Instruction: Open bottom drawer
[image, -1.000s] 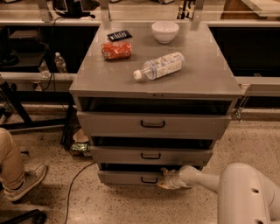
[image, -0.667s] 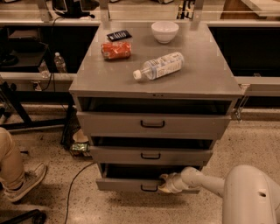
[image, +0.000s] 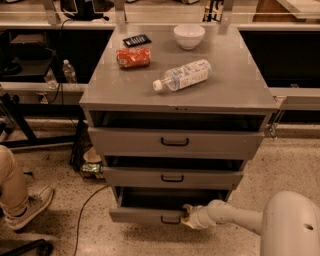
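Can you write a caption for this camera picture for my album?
Robot gripper at the handle of the partly open bottom drawer.

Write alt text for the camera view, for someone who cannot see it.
The robot's gripper is at the black handle of the bottom drawer, which stands partly open, on a grey three-drawer cabinet. On top lie a plastic bottle, a white bowl and a red can.
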